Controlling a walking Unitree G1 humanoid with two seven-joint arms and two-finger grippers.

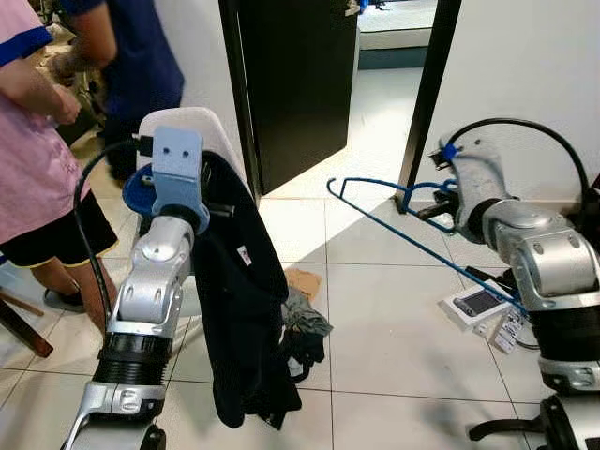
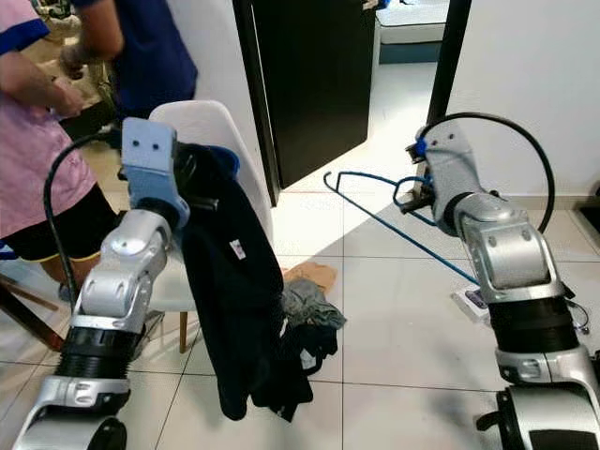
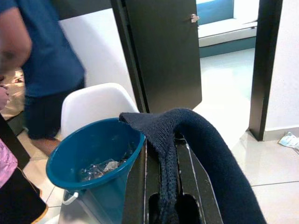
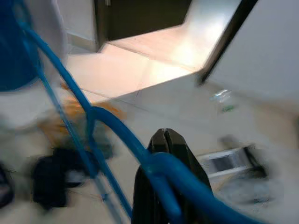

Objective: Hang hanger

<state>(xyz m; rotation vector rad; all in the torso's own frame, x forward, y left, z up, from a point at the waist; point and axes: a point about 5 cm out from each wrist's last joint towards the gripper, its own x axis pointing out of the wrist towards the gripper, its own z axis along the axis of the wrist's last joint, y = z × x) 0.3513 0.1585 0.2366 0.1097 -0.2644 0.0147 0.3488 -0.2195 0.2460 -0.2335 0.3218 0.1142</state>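
- My right gripper (image 4: 161, 175) sits at right of centre in the head views, with its two black fingers closed on the thin blue wire hanger (image 1: 394, 230). The wrist view shows the blue wire pinched between them.
- The hanger is held in the air at centre right of the frame. Its long bar slants down toward the lower right, above the pale tiled floor (image 1: 394, 356).
- My left gripper (image 3: 161, 186) is raised at upper left of the frame. Its fingers are clamped on the dark navy knitted garment (image 1: 239, 309), which drapes down to lower centre.
- Garment and hanger are well apart; the cloth is not on the hanger.
- Behind the garment are a white moulded plastic chair (image 2: 220, 141) and a blue plastic bucket (image 3: 93, 154).
- A heap of dark and grey clothes (image 1: 305, 337) lies on the floor at centre.
- Two people (image 1: 37, 159) stand at upper left.
- Judgement: both items are gripped, nothing more. Threading the hanger into the garment and hanging it up both remain. I can see no rail or hook.
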